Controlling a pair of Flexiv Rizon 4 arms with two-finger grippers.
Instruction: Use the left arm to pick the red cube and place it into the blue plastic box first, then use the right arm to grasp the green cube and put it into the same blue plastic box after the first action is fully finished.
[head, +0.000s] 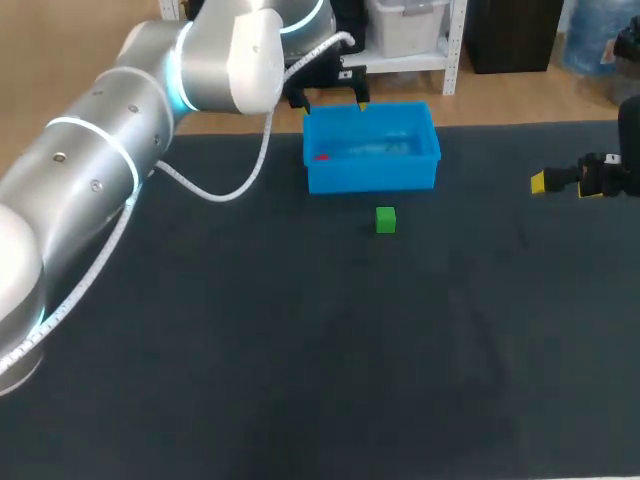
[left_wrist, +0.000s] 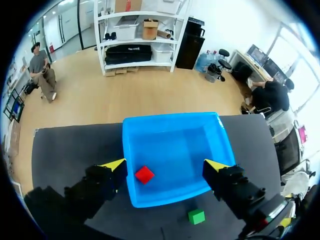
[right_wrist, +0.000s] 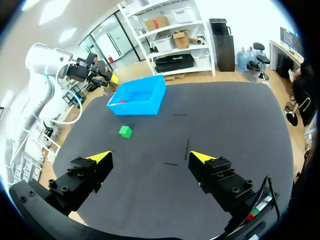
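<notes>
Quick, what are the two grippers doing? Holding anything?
Left gripper: open, empty, above the blue box with the red cube inside.
Right gripper: open, empty.

My head camera high and behind, looking down across the dark table (head: 300, 370), my left wrist camera close above the blue plastic box (left_wrist: 192, 147), facing down into it, my right wrist camera well away, looking across the table, same box in all three.

left gripper (left_wrist: 166, 164) fingers apart, empty; right gripper (right_wrist: 151, 156) likewise
</notes>
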